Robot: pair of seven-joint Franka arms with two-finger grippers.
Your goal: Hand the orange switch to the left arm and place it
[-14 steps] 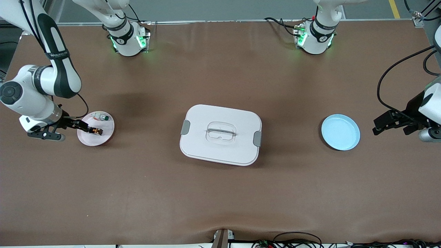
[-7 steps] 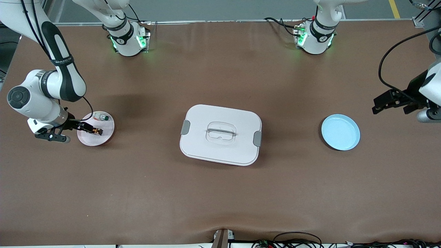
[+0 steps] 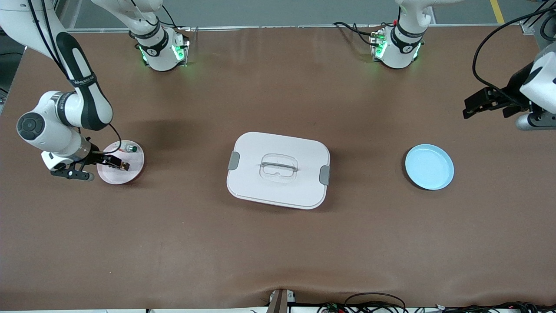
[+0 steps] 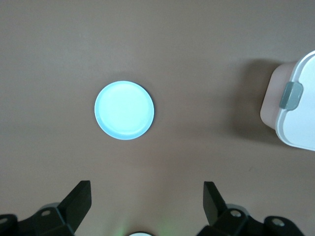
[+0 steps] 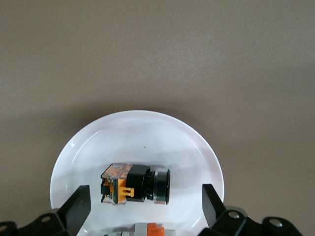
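The orange switch [image 3: 123,165] [image 5: 135,184], black with orange-tan marks, lies on its side on a small white plate [image 3: 130,174] [image 5: 123,132] at the right arm's end of the table. My right gripper [image 3: 102,168] [image 5: 145,209] hangs open just over that plate, its fingers apart on either side of the switch without touching it. The white box [image 3: 278,169] [image 4: 298,110] stands mid-table. My left gripper [image 3: 485,114] [image 4: 146,199] is open and holds nothing, up over bare table at the left arm's end.
A second small switch with a green cap [image 3: 130,148] lies on the same white plate, farther from the front camera. A light blue plate [image 3: 429,167] [image 4: 124,110] sits between the box and the left arm's end.
The left gripper has drifted away from the blue plate toward the robots' bases. The right arm has shifted slightly closer over the white plate. Both grippers stayed open.
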